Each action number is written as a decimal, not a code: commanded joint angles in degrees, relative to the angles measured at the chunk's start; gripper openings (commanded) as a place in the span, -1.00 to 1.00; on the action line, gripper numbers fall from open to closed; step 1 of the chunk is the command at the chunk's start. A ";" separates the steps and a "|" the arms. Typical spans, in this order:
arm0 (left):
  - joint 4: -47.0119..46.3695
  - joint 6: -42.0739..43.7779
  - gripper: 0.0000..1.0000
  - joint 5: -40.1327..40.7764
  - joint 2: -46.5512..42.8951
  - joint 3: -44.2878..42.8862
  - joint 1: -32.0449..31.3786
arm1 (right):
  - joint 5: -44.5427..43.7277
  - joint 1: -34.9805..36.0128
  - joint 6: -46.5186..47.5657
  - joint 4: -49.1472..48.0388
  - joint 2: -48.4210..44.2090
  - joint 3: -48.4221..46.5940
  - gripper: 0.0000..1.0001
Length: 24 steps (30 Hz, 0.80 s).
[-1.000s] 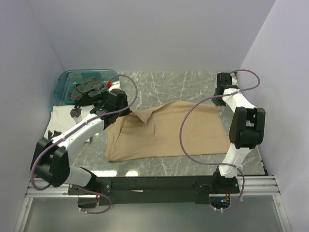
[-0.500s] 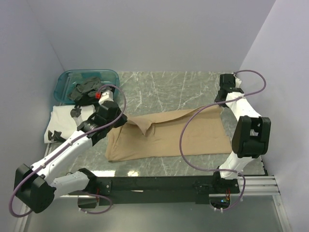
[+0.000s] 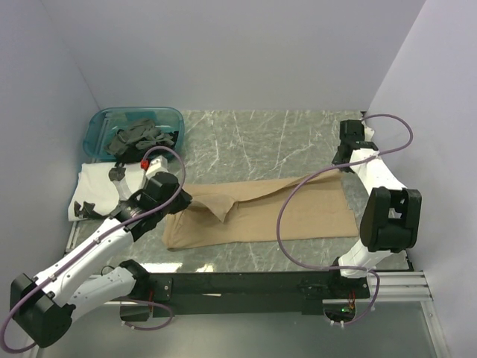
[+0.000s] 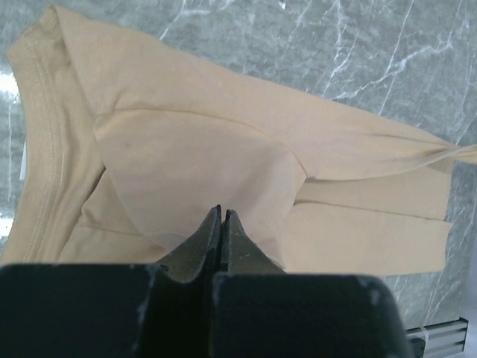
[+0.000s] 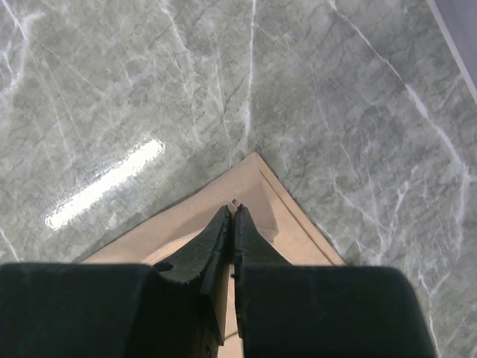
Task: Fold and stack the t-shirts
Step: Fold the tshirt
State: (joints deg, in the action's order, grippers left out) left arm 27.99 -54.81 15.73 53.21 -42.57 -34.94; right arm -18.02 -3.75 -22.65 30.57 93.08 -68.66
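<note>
Where grey marble table (image 3: 261,142) meets lilac walls (image 3: 223,52), tan t-shirt (image 3: 253,224), seemingly half-folded

Readable text: none that I can make out in any view.
White t-shirt (image 3: 93,183) print: too small to read.

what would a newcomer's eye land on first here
A tan shirt lies half folded in the middle of the table, pinched by the left pincer at a fold near its left end and by the right pincer at its far right corner. At the far left a teal tub holds dark shirts, with a white shirt on its near side.
</note>
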 commanded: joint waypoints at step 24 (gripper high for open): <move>15.95 -13.30 0.12 -4.65 -9.52 11.72 -4.35 | -11.16 0.06 -10.47 8.19 -4.83 5.38 0.24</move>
State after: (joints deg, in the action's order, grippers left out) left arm 40.51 -64.34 10.76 45.91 -31.00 -38.83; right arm -24.99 -3.75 -28.82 35.79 90.43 -61.49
